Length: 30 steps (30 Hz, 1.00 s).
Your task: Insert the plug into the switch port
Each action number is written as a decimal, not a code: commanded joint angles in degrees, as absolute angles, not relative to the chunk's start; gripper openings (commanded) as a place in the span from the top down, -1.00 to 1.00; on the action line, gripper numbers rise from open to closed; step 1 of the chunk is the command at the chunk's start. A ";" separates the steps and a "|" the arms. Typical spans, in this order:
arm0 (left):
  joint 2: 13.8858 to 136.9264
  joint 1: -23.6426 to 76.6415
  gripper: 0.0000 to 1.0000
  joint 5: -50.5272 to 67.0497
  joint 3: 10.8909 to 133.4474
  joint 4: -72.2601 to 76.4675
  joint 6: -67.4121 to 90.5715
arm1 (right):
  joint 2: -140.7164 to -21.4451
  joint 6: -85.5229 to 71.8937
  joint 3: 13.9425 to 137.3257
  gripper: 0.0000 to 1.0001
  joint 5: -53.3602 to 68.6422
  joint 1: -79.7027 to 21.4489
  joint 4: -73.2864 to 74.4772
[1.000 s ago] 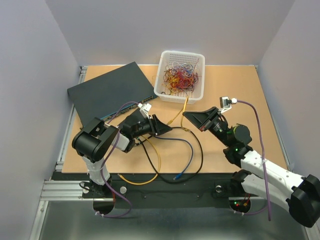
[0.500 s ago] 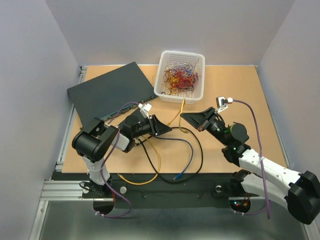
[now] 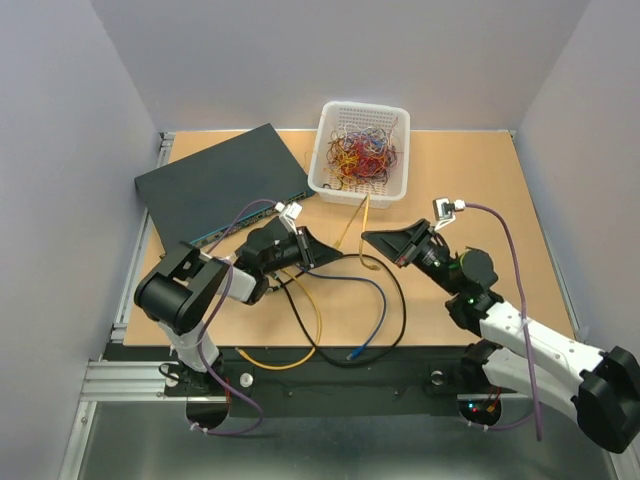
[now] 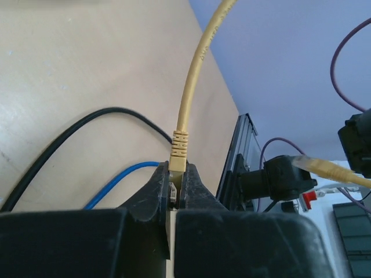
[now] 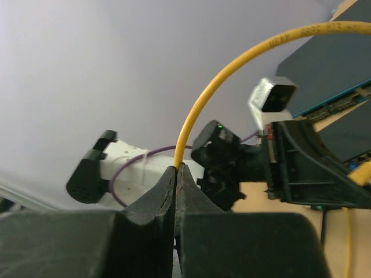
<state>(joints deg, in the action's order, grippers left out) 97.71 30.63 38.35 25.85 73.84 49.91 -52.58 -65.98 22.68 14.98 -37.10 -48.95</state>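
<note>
The plug (image 4: 178, 155) is a clear connector with a yellow boot on a yellow cable (image 4: 197, 69), and it sits clamped between my left fingertips. In the top view my left gripper (image 3: 336, 257) hovers just above the table's middle, shut on it. The same yellow cable (image 5: 200, 104) arcs away from my right gripper (image 5: 176, 168), whose jaws are pressed shut on it. My right gripper (image 3: 369, 239) faces the left one, a short gap apart. The switch port is in the row along the near edge of the dark flat box at the back left.
A large dark blue-grey flat box (image 3: 215, 180) with sockets along its near edge lies at the back left. A white basket (image 3: 398, 112) of coloured wires stands at the back. Black (image 3: 398, 300), blue (image 3: 372, 325) and yellow (image 3: 300, 355) cables loop over the near table.
My left gripper has closed onto the plug, and its arm has shifted a little down and left. My right gripper has lowered slightly with the cable.
</note>
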 commanded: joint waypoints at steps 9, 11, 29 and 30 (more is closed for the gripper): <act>77.52 30.67 1.00 19.69 32.61 34.03 29.97 | -35.96 -26.64 42.89 -0.53 -6.07 -37.00 -2.37; 76.47 30.76 1.00 19.60 31.65 32.61 30.06 | -34.19 -24.44 43.50 -0.54 -3.45 -37.09 -2.63; 66.29 39.46 1.00 18.72 32.61 13.28 28.39 | -59.84 -4.05 42.36 -0.47 11.63 -47.00 -7.03; 65.31 39.64 1.00 19.33 32.43 12.14 29.00 | -60.81 -2.74 42.97 -0.47 9.60 -51.02 -6.25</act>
